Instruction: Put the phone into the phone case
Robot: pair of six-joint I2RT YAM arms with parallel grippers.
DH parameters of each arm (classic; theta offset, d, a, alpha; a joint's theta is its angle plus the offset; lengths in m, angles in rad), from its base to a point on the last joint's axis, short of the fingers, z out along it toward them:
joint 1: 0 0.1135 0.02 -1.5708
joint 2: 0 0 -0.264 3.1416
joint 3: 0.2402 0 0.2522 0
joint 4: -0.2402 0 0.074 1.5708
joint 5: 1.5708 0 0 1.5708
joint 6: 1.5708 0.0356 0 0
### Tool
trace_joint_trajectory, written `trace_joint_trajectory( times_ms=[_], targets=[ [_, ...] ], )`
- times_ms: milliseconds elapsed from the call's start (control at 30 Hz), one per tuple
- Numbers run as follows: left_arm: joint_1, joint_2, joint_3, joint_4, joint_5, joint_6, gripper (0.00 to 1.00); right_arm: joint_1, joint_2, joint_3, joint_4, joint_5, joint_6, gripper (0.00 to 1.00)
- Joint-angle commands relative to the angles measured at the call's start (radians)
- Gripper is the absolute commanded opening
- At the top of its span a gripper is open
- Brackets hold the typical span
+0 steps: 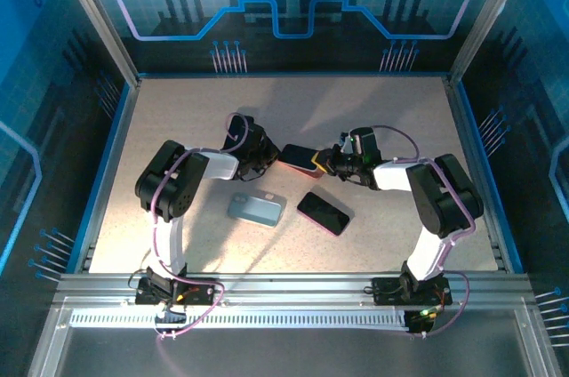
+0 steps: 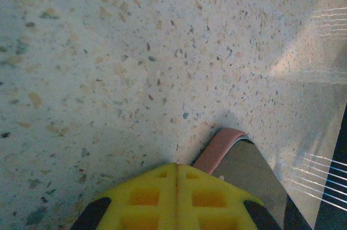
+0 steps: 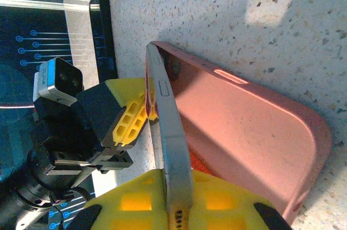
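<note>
The phone (image 3: 168,132), with a grey metal edge, is tilted with its screen up, and my right gripper (image 3: 181,208) is shut on its near end. Its lower side sits in the pink phone case (image 3: 244,127), which lies open-side up on the table. In the top view, phone and case (image 1: 298,159) lie between the two grippers. My left gripper (image 2: 176,167) is shut, its yellow fingertips against the far corner of the case (image 2: 219,146), with the dark screen (image 2: 255,181) beside it. The right wrist view shows the left gripper (image 3: 145,112) at the case's far end.
A light blue case (image 1: 256,209) and a black phone with a pink rim (image 1: 323,212) lie on the speckled table nearer the arm bases. Metal frame rails (image 1: 116,128) and blue walls enclose the table.
</note>
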Motion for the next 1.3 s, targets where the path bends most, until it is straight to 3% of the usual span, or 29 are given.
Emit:
trace_joint_trajectory(
  times_ms=[0,667,1267],
  targets=[
    [-0.055,-0.021,-0.048,-0.048,0.085,-0.013,0.0,0.036,0.051,-0.006,-0.037,0.016,-0.003,0.0],
    [-0.055,-0.067,-0.085,-0.045,0.067,-0.014,0.0,0.028,-0.059,-0.011,-0.178,0.024,-0.005,0.0],
    [-0.071,-0.076,-0.089,-0.04,0.06,-0.017,0.0,0.026,-0.028,-0.018,-0.186,0.03,-0.004,0.0]
  ],
)
